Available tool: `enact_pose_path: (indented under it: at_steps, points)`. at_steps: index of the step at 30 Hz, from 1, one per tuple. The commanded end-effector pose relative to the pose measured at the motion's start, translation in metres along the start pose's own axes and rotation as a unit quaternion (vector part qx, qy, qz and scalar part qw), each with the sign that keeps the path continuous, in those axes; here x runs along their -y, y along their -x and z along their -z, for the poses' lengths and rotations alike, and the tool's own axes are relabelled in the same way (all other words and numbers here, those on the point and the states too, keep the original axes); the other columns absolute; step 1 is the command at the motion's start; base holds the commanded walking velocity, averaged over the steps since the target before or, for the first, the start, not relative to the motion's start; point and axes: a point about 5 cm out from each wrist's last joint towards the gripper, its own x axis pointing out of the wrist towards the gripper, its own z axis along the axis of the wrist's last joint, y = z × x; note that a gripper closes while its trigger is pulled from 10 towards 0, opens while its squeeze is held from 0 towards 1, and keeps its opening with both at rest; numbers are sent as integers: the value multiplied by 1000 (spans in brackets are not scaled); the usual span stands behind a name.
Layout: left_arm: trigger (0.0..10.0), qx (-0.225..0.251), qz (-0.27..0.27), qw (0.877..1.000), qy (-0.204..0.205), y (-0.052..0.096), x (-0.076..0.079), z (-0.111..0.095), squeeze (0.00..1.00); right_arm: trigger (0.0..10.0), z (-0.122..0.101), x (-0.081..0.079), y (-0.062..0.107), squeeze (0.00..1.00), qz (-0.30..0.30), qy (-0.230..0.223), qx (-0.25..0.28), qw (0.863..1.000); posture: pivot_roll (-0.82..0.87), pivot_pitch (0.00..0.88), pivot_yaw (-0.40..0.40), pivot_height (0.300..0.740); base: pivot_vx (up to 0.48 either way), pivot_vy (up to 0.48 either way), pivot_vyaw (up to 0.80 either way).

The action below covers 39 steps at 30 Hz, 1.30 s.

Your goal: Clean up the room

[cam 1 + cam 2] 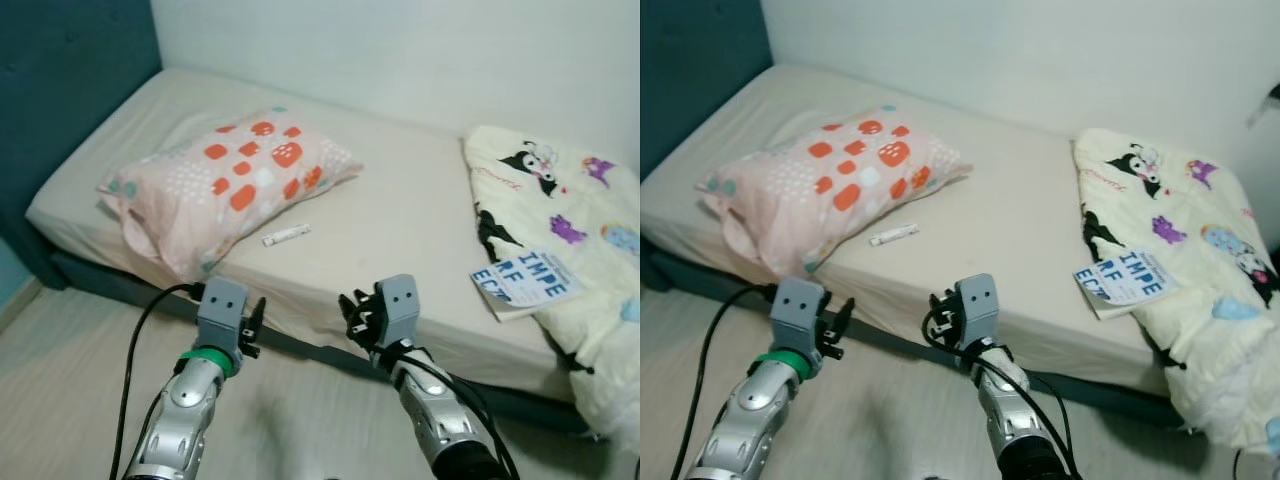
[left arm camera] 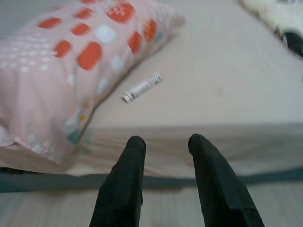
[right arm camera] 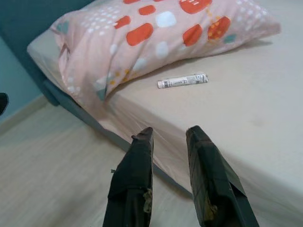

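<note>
The small white printed tube (image 1: 286,235) is lying on the beige mattress (image 1: 400,215) just beside the pink spotted pillow (image 1: 225,180). Both the left gripper (image 2: 163,144) and right gripper (image 3: 170,135) are hovering at the bed edge, jaws parted and empty (tube's well ahead of both).

1. Right gripper (image 3: 169,135): two black fingers (image 3: 135,184) slightly apart, nothing between them, held over the edge of the bed (image 3: 246,123).
2. Small white tube (image 3: 182,81) with dark print lies flat on the beige sheet, beyond the fingertips, apart from them.
3. Pink pillow (image 3: 156,38) with orange, white and teal spots lies just behind the tube, near it; contact can't be judged.
4. Dark teal bed frame (image 3: 71,106) runs under the mattress edge.
5. Light wood floor (image 3: 52,175) beside the bed, teal wall (image 3: 19,75) behind.
</note>
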Motion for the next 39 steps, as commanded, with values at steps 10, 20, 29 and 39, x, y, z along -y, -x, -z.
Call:
enact_pose_path:
  at_steps: [10,20,29,39]
  points:
    - [10000,8,15,1000,-1,-5,9,-3,0,10000,4,8,6,0,22,-5,-2,1000,8,0,-21,733,472,0,-42]
    - [10000,11,11,1000,-3,-5,8,-4,0,10000,4,5,5,0,18,-7,0,1000,12,0,-15,733,469,0,0]
    - [10000,10,11,1000,-2,-5,8,-3,0,10000,5,4,5,0,15,-11,0,1000,8,0,-12,733,457,0,0]
    - [10000,5,15,1000,-6,-4,8,-1,0,10000,10,4,8,0,24,-28,-4,999,7,0,-5,733,74,0,0]
